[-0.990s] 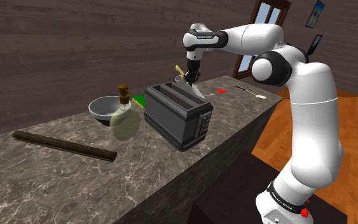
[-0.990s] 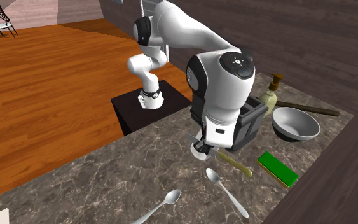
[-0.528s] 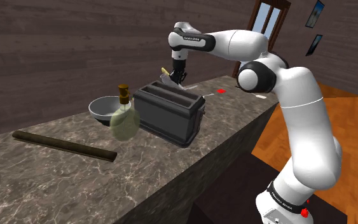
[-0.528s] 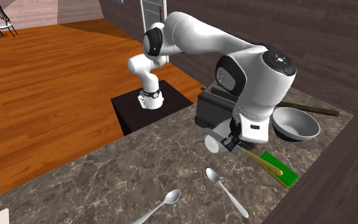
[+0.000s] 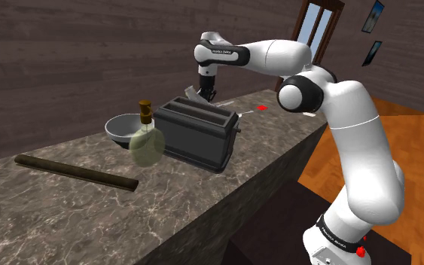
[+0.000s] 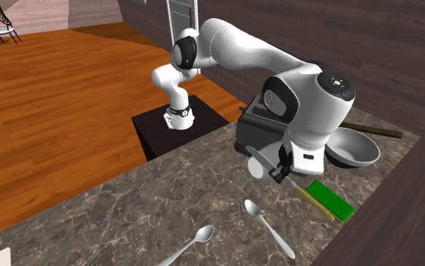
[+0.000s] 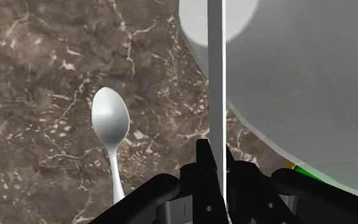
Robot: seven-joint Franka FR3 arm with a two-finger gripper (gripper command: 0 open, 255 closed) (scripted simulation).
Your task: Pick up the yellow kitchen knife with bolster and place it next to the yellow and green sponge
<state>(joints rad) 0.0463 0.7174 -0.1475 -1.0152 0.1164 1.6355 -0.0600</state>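
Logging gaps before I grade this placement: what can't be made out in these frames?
1. Whether the yellow-handled kitchen knife touches the green sponge or the countertop: in the second exterior view, the handle overlaps the sponge's edge.
2. Knife handle, wrist view: behind the gripper; the blade is seen edge-on.
3. Sponge, wrist view: a green sliver past a large grey round shape.
4. Toaster, second exterior view: mostly behind the arm.

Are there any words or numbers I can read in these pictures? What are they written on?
None can be read.
Tiny white marks on the dark band of the arm, near its wrist: too small to read.
Tiny marks on the dark ring at the arm's foot: too small to read.
The knife, toaster and bottle show no writing.
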